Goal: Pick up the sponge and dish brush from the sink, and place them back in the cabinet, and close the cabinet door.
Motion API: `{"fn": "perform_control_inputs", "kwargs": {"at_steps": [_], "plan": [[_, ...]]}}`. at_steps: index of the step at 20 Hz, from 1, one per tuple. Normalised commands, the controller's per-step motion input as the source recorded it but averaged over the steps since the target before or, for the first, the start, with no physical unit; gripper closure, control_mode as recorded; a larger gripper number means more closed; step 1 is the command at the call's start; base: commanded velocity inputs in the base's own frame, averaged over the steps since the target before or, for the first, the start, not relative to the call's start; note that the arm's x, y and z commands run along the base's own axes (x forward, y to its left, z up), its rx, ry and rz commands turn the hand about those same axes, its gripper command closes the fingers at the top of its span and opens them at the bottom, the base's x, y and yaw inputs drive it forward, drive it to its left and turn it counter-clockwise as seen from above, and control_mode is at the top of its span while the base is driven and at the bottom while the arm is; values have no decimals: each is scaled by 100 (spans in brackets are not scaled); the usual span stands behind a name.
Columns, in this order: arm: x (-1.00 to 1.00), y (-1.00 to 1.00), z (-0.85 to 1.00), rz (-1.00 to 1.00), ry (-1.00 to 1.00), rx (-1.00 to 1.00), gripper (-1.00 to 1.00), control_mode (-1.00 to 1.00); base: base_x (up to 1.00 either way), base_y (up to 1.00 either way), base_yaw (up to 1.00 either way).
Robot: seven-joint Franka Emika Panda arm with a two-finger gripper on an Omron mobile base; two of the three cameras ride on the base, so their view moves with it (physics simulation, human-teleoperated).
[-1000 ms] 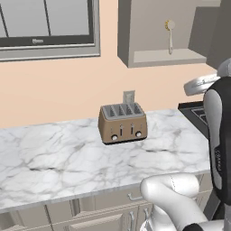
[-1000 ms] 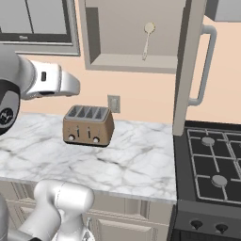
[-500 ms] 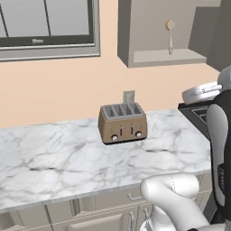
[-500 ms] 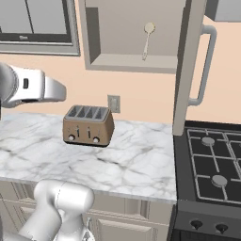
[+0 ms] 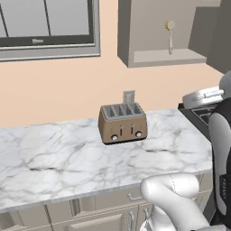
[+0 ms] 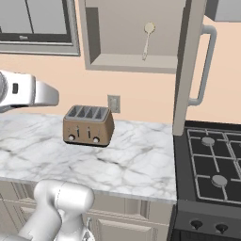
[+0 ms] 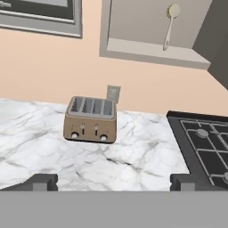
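Dish brush already stands inside the open cabinet, leaning upright against the back wall with its round head at the top and its handle down on the shelf. In the right base view the same brush shows in the middle of the shelf, and the cabinet door hangs swung out to the right of the opening, its long silver bar handle facing the stove. So I judge one of the two items is put away. I cannot make out any sponge on the shelf, so it probably has yet to be fetched, and the door is clearly not shut. No sink shows from where the robot stands now.

On the marble bench a bronze toaster sits near the far wall, below an outlet.

As for the claw, its two dark tips stand at the bottom corners of the hand view, spread as wide as they go, with nothing between them and nothing touching them. It hangs empty above the bench's near edge, facing the toaster and cabinet.
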Motion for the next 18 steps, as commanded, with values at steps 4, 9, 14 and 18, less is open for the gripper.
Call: {"fn": "perform_control_inputs", "kwargs": {"at_steps": [4,9,14,18], "plan": [[0,0,-1,0,1,3,-100,-100,0,0,0],[-4,0,0,1,6,6,-100,-100,0,0,0],[-3,0,0,0,4,4,-100,100,-2,0,0],[0,0,0,0,0,0,-100,100,-19,0,0]]}}
